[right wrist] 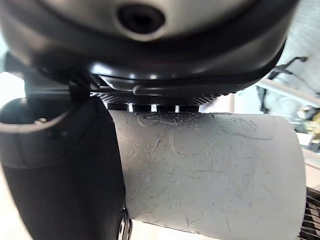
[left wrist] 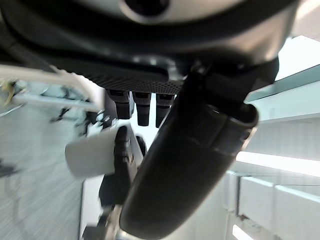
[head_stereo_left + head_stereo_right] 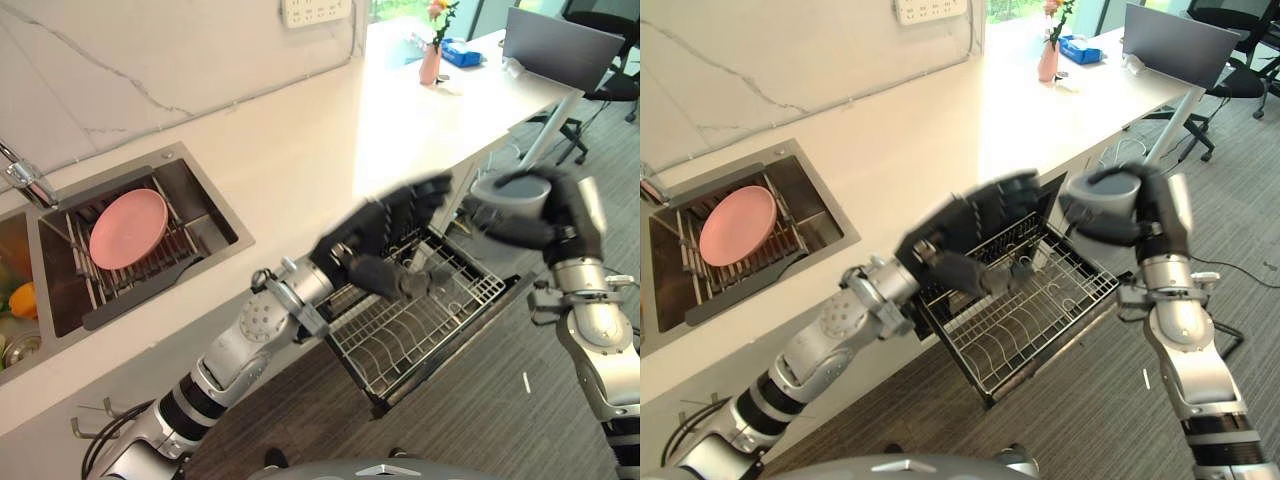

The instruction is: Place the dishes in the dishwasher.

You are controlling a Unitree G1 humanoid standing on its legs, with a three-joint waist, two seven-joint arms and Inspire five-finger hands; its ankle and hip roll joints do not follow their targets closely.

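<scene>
Your right hand (image 3: 560, 215) is wrapped around the grey cup (image 3: 512, 193), held above the far right corner of the pulled-out dishwasher rack (image 3: 420, 320) | your left hand (image 3: 385, 240) hovers over the rack's far edge, fingers loose, holding nothing | pink plate (image 3: 128, 228) sits on the sink (image 3: 215, 215) rack.

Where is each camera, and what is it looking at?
Left eye view: on the head, looking down at the counter, sink with pink plate, and dishwasher rack; both arms show.
Right eye view: beside it, same scene slightly shifted.
Left wrist view: on the left arm, along the left hand, toward the grey cup.
Right wrist view: on the right arm; right hand wraps the cup.
Shared: every view shows the cup.
</scene>
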